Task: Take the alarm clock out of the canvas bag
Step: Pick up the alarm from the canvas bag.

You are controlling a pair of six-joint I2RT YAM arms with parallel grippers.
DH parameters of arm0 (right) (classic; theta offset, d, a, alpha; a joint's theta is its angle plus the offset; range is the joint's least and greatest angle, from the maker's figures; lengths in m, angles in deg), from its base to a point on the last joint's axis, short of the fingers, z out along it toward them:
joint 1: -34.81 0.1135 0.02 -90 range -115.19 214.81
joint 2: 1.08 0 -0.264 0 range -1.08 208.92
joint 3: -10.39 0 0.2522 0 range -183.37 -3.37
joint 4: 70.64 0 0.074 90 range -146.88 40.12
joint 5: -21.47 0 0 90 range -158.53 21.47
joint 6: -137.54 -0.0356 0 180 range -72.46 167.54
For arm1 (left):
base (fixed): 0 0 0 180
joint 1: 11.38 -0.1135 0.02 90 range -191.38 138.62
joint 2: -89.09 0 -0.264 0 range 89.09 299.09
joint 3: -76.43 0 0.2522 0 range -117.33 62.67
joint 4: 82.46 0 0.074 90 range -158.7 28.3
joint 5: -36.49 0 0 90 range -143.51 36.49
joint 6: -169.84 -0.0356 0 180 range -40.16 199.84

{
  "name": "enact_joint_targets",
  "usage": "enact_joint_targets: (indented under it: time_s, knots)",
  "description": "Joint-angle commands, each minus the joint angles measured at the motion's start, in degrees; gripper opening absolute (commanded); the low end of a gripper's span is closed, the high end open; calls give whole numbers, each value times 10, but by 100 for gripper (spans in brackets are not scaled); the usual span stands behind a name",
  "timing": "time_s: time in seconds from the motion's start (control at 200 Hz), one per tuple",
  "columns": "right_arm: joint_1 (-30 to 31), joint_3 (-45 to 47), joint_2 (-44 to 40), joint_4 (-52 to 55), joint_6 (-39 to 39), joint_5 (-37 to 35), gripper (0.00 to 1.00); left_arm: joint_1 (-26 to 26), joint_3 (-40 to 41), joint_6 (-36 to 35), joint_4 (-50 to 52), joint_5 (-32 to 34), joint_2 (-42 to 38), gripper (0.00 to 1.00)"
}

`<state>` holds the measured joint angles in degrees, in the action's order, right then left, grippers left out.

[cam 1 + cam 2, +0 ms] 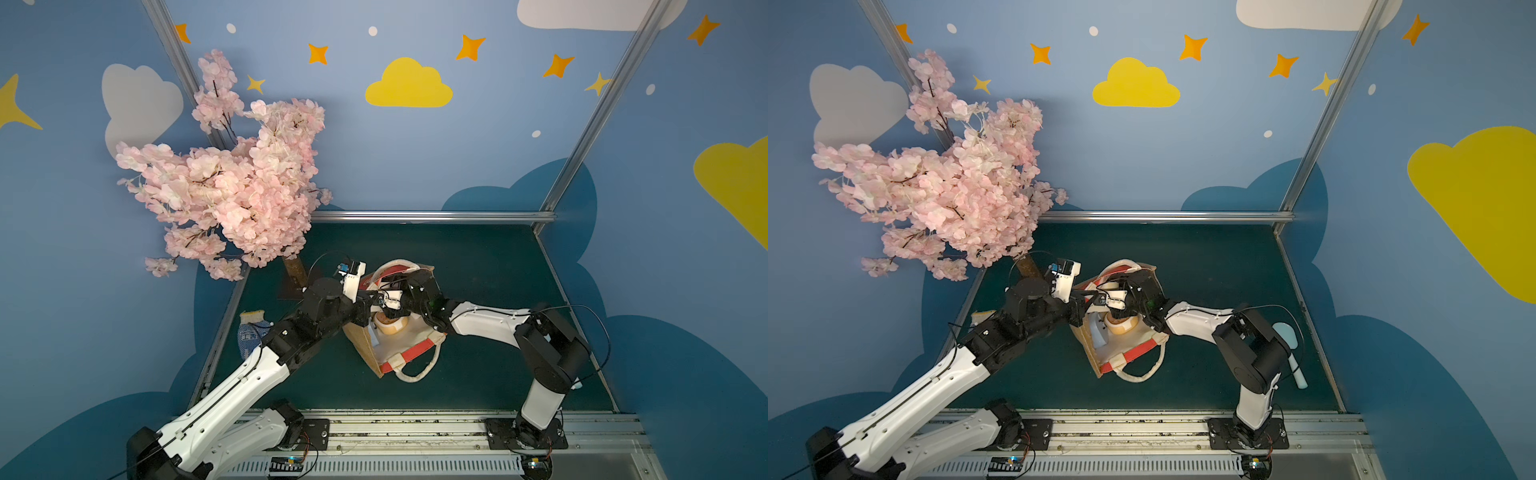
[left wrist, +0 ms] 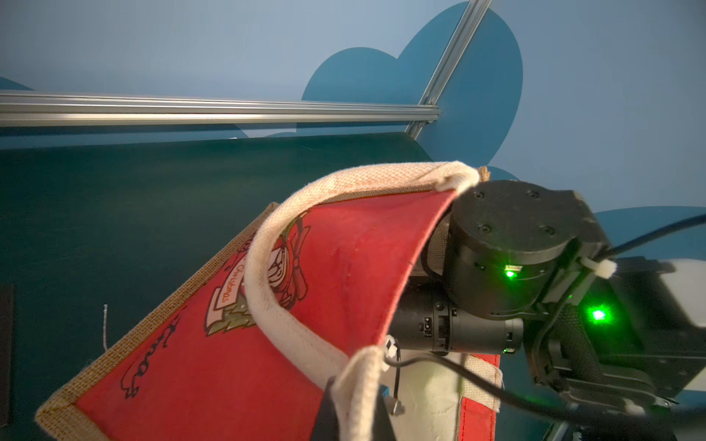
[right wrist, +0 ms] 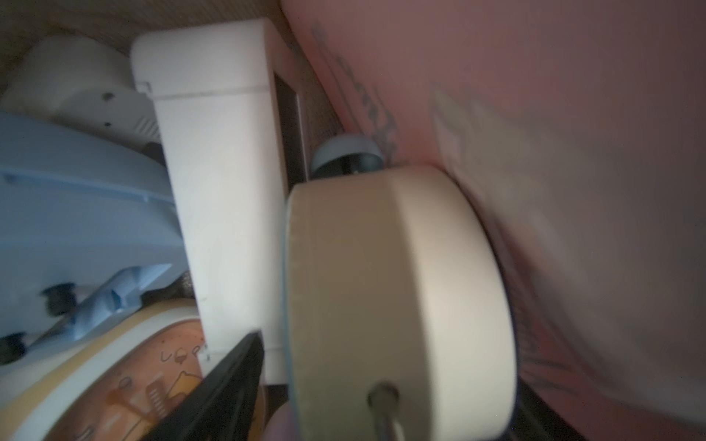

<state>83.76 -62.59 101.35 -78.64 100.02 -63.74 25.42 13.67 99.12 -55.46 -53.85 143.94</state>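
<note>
The canvas bag (image 1: pixel 368 348) stands near the middle of the dark green table (image 1: pixel 490 266), between your two arms, its mouth open upward in both top views. Its broad faces are red; the far one carries a cartoon emblem with "Christmas" on a scroll and black script beside it. The narrow sides and edging are tan burlap, and the lining and both thick handles are cream. The near handle (image 1: pixel 419 371) droops over the red rim onto the table. Your left gripper (image 2: pixel 355 416) is clamped tight on the far handle (image 2: pixel 263 267). The alarm clock (image 3: pixel 397 286) sits inside the bag, close against a red wall. It has a round cream casing, seen edge-on, with a grey-blue bell (image 3: pixel 345 152) at its rim and a thin metal stem (image 3: pixel 382 397). Your right gripper (image 3: pixel 389 366) reaches into the bag with its jaws wide. One black finger (image 3: pixel 229 385) lies against the clock's side, the other's dark edge shows opposite, and the clock is between them, not yet gripped. Beside the clock lie a white box (image 3: pixel 217 191), a pale blue plastic piece (image 3: pixel 76 214) and a round thing (image 3: pixel 114 385) with an orange face.
</note>
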Motion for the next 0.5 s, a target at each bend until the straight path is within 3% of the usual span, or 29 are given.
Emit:
enact_joint_targets:
  time_s: [0.0,0.125,0.375,0.496]
  knots:
    - [13,-30,1,-50,14,47,78,13,-18,-7,-20,-84,-2,3]
    - [16,-46,3,-16,11,71,73,13,-18,-6,-21,-89,-3,3]
    - [23,-38,-11,29,7,66,51,13,-11,-7,-20,-78,-9,3]
    - [27,-44,-13,60,2,71,47,13,-9,-9,-21,-75,-10,3]
